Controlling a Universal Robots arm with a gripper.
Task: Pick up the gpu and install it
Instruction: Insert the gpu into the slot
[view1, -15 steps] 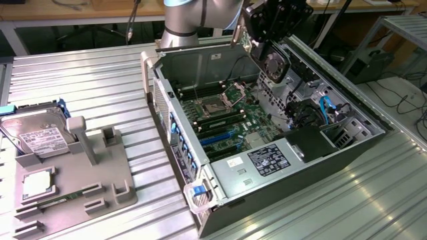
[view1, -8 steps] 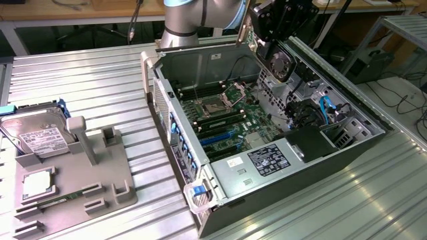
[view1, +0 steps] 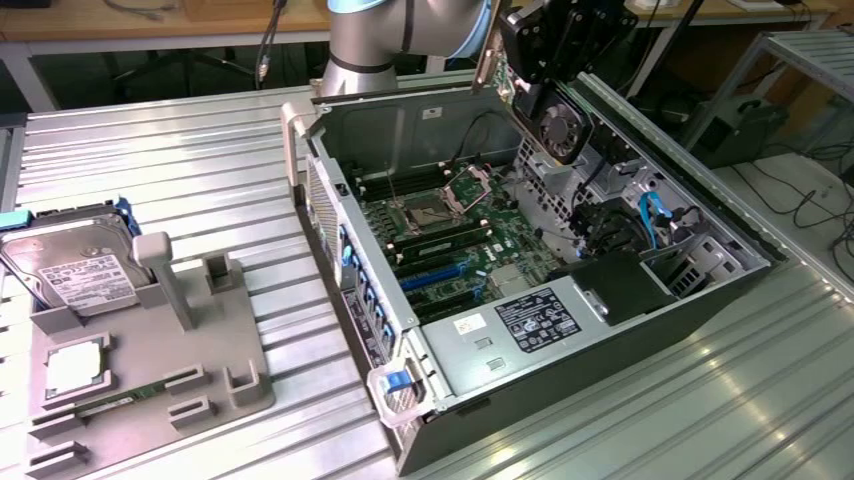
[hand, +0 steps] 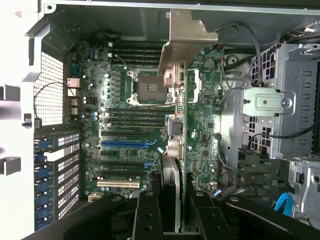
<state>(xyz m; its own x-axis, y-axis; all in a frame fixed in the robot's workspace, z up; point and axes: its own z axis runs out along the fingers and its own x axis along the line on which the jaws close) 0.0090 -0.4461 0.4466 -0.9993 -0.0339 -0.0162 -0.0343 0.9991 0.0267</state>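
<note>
My gripper (view1: 558, 80) hangs over the far end of the open computer case (view1: 350, 215), shut on the gpu (view1: 562, 126). The card is held on edge above the case, its round fan facing the exterior view's front and its silver bracket toward the case's back wall. In the wrist view the gpu (hand: 186, 37) runs edge-on away from my gripper (hand: 175, 202), with black fingers (hand: 147, 215) on either side of it. Below lies the green motherboard (hand: 120, 115) with its blue expansion slot (hand: 125, 143) and bare processor socket (hand: 150, 90).
A grey holder tray (view1: 200, 340) sits on the ribbed metal table at the exterior view's left, carrying a silver hard drive (view1: 80, 270) and a square processor (view1: 74, 365). Inside the case, drive cages (hand: 280, 110), cables and a blue cable (view1: 654, 215) crowd one side.
</note>
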